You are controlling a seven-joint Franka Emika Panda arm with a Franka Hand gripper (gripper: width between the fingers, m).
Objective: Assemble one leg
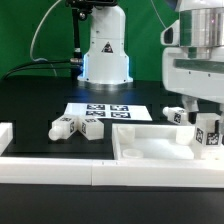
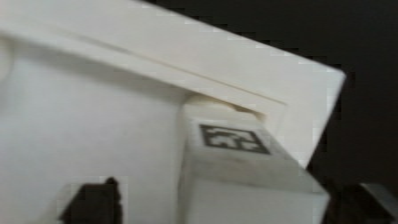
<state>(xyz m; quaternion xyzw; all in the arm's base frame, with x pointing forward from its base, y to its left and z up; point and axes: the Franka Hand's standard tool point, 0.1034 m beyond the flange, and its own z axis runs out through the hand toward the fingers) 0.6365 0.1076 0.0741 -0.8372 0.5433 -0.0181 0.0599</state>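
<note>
Standing up on a near corner of the big white panel (image 1: 140,155), on the exterior view's right: the leg (image 1: 208,132), right under the arm. Seen close in the wrist view with its black-and-white tag facing up the picture. Hard to tell whether screwed in tight or only set in place.

Jaws down around it, one dark fingertip (image 2: 98,200) on each side. Looks like a bit of white showing between that fingertip and the leg, so most likely released, not squeezing.

So, a guess at how far along: picking up and carrying over look done. Maybe left to do: turning the leg until snug, then lifting the arm away. Can't see the hole or the thread, so no way to be sure.

Just beside it, toward the middle: another leg (image 1: 175,115), at the back edge of the panel. Lying on the black bench (image 1: 40,100) on the exterior view's left: two more legs (image 1: 65,127), close together, not yet used. Behind them, flat on the bench: the marker board (image 1: 110,111).
</note>
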